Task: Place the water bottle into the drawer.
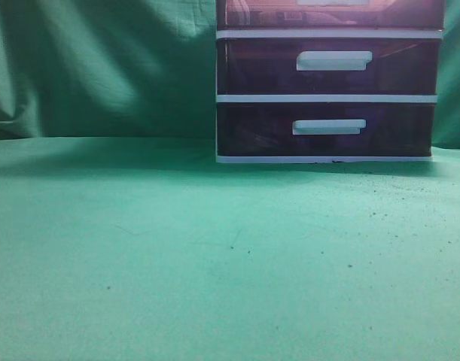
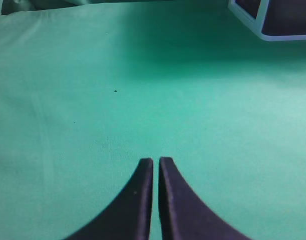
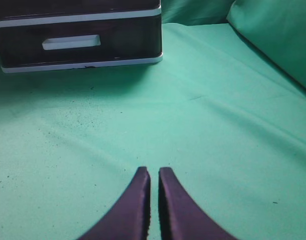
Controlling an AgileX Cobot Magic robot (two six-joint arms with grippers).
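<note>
A white-framed plastic drawer stack (image 1: 327, 83) stands at the far side of a green cloth-covered surface (image 1: 177, 256), toward two o'clock in the exterior view. The drawer (image 1: 331, 13), translucent dark purple-brown, sits at the very top edge of that view, only its lower part visible, with a sliver of its white bar handle (image 1: 331, 2) cut by the frame. It appears pushed in, flush with the frame. Beneath it are the middle drawer (image 1: 327, 66) and the bottom drawer (image 1: 325, 129), each with its own white handle and each closed. A green cloth backdrop (image 1: 102, 68) hangs behind the stack.

No water bottle shows in any of the three views.

Neither arm appears in the exterior view. In the left wrist view, the left gripper (image 2: 156, 161) hovers over bare green cloth with its dark fingers pressed nearly together, holding nothing. A corner of the stack's base lies well apart from it, toward one o'clock at the upper right edge of that view.

In the right wrist view, the right gripper (image 3: 154, 171) has its fingers likewise drawn together with only a thin slit between them, empty, above the cloth. The stack's bottom drawer, with its white handle, lies well away at about eleven o'clock from this gripper. Small dark specks dot the cloth between them.
</note>
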